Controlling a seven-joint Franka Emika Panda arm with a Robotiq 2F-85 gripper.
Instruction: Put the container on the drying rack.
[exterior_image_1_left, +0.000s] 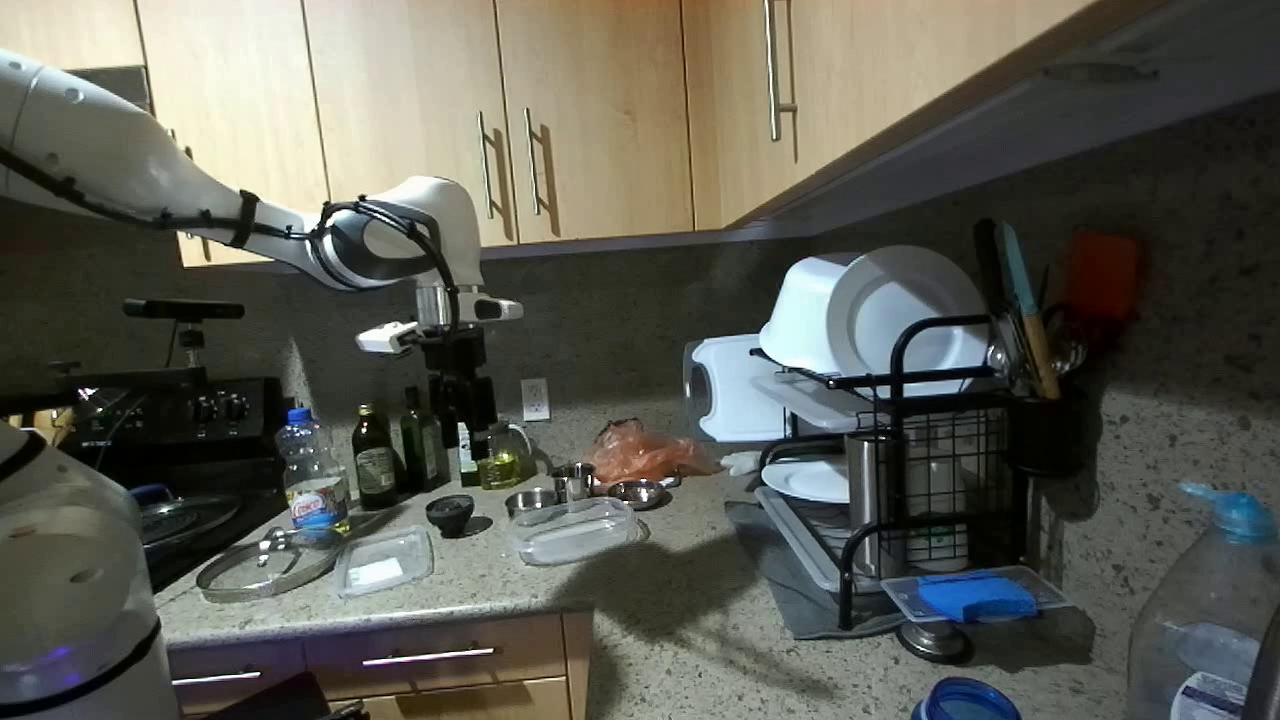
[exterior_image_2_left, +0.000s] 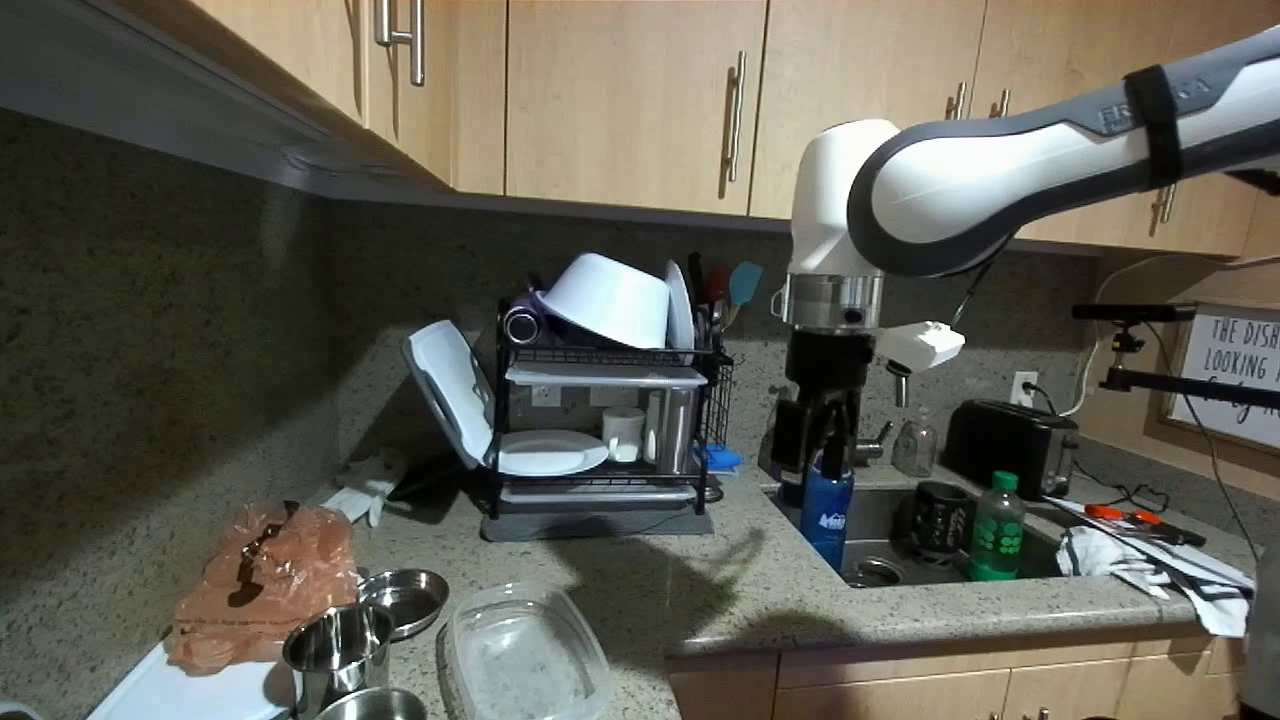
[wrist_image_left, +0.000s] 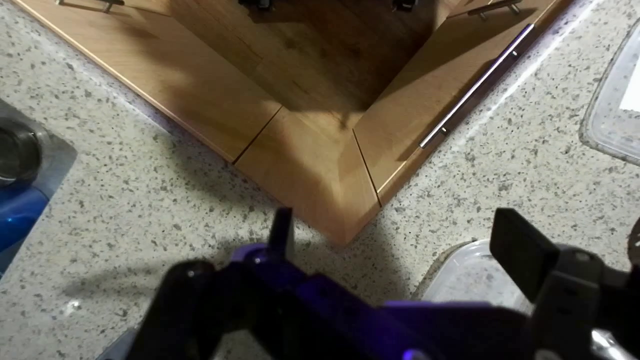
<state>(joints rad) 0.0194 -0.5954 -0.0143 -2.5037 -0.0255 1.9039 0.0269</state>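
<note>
Gripper (wrist_image_left: 395, 228) nearest in wrist view, jaws spread wide, nothing between; speckled counter (wrist_image_left: 150, 210) corner and wood floor (wrist_image_left: 320, 50) beneath. In exterior view, pale cabinets (exterior_image_1_left: 600, 120) above; clear container (exterior_image_1_left: 577, 535) on counter near metal bowl (exterior_image_1_left: 637, 494), well apart from drying rack (exterior_image_1_left: 940, 521), its top crowded with white bowl (exterior_image_1_left: 800, 315) and plate (exterior_image_1_left: 912, 310). In exterior view, orange bag (exterior_image_2_left: 270, 580) near container; toaster (exterior_image_2_left: 1005, 450) beside sink (exterior_image_2_left: 885, 515) with mug (exterior_image_2_left: 943, 517) and green bottle (exterior_image_2_left: 998, 535).
</note>
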